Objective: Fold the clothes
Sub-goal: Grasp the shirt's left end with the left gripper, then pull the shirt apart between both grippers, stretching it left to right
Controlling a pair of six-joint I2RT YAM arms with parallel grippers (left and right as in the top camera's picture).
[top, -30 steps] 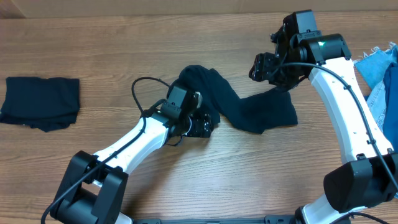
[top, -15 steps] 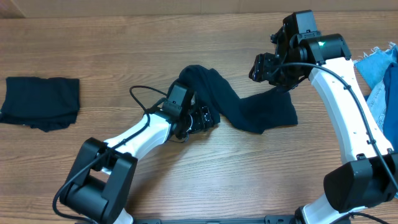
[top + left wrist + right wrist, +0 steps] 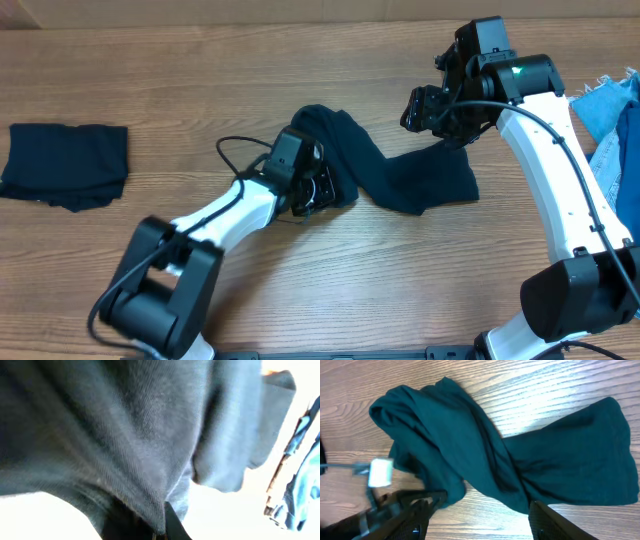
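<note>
- Navy-blue crumpled soft fabric garment (image 3: 400, 175) is lying on the bench (image 3: 330, 290) between the two sets of fingers. The left fingers (image 3: 130, 527), wide a second ago, are now clamping its near fold, so a folding pull is probably starting.
- Right fingers (image 3: 555, 522) are standing wide and empty above the garment's far flap.
- Cloth is filling the left wrist view, hiding how much is being pinched.
- Light-blue frayed denim (image 3: 612, 105) is running out of frame beyond the right fingers.

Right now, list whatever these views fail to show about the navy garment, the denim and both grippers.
- Left gripper fingertips: overhead, hidden by its own wrist and the crumpled navy garment; the left wrist view is mostly blurred fabric.
- Denim pieces: overhead, cut off by the right edge.
- Right gripper fingertips: overhead, under its own housing; the right wrist view shows them near the bottom edge.
</note>
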